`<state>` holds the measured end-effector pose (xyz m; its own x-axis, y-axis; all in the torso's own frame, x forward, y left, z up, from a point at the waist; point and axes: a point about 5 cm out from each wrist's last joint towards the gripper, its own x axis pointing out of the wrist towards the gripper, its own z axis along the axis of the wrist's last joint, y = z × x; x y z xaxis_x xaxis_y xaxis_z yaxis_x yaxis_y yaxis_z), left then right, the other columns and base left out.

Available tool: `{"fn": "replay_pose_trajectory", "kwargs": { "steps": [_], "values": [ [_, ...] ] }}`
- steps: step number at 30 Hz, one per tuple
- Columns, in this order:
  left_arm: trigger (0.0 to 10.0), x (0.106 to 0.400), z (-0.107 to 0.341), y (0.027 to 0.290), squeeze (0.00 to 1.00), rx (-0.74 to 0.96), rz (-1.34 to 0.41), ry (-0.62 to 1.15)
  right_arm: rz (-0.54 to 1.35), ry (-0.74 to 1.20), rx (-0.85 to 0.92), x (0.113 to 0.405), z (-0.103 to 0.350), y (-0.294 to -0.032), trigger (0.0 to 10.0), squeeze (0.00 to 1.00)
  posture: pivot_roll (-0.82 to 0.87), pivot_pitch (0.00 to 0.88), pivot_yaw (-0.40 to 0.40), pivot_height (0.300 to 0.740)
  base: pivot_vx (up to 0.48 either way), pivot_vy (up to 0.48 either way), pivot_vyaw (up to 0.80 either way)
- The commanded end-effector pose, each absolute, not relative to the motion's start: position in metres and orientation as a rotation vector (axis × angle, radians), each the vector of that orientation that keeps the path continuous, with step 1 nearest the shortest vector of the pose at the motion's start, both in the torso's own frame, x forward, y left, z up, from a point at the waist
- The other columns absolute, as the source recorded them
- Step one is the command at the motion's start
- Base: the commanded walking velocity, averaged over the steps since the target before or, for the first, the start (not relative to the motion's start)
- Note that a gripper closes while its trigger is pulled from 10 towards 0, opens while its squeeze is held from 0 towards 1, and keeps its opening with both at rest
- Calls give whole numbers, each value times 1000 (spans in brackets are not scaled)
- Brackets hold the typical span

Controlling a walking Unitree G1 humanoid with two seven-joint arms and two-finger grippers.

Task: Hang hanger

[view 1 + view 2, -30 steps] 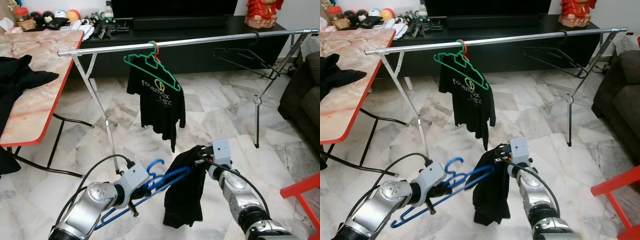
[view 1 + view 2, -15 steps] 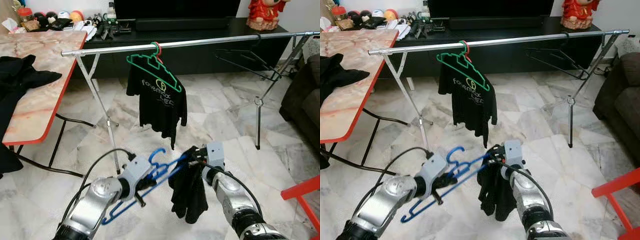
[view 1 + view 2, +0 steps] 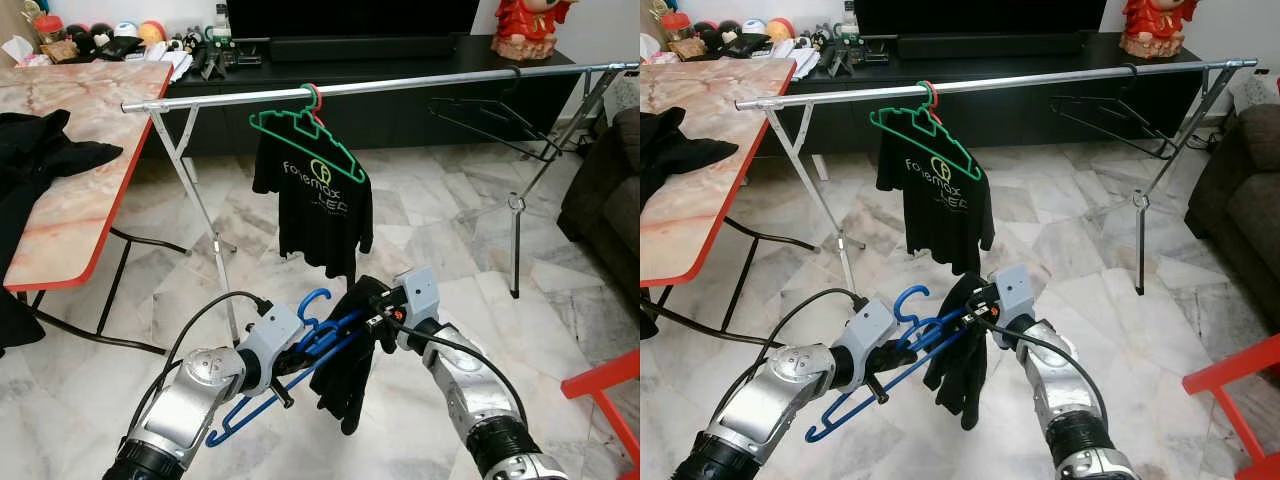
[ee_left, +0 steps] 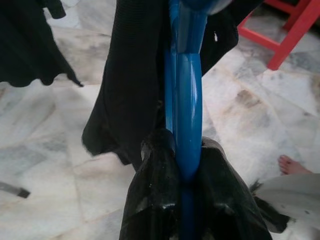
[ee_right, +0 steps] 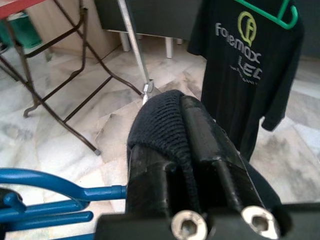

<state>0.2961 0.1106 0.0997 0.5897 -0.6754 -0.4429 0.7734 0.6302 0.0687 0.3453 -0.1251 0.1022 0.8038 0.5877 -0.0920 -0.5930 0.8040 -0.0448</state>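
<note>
Left pincer (image 3: pixel 296 352) is clamped tight on the blue hanger (image 3: pixel 300 362) just under its hook, and the right pincer (image 3: pixel 383 315), close beside it, is pinching the black garment (image 3: pixel 345 375) draped off the hanger's far end. Rail (image 3: pixel 400 83) is well above and ahead. Hanger looks light and stiff but probably slick plastic, cloth's floppy, so I'd keep holding near the hook.

blue hanger (image 4: pixel 184 150): both ends cut off | person's foot (image 4: pixel 295 165): partly hidden

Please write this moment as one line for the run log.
left gripper: shut on blue hanger | right gripper: shut on black garment | rail: not reached
</note>
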Motion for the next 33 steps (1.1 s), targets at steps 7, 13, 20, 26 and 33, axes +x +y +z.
{"fn": "replay_pose_trajectory", "kwargs": {
  "steps": [7, 13, 20, 26, 33],
  "values": [
    [10000, 300, 106, 105, 0, 207, -853, 359, 822, 18, -72, 334, 115, -114, 10000, 0, 17, 152, -15, 740, 0, 0, 0],
    [10000, 297, 108, 98, 0, 160, -904, 351, 786, 38, -156, 335, 115, -129, 10000, 0, 18, 153, -14, 740, 0, 0, 0],
    [10000, 306, 116, 96, 0, 78, -821, 290, 806, 34, -123, 330, 118, -136, 10000, 0, 16, 156, -14, 740, 0, 0, 0],
    [10000, 312, 130, 90, 0, -37, -782, 224, 783, 74, -120, 322, 106, -145, 10000, 0, 20, 157, -16, 740, 0, 0, 0],
    [10000, 314, 132, 86, 0, -79, -758, 208, 913, 21, 8, 304, 115, -133, 10000, 0, 15, 155, -14, 740, 0, 0, 0]
  ]
}}
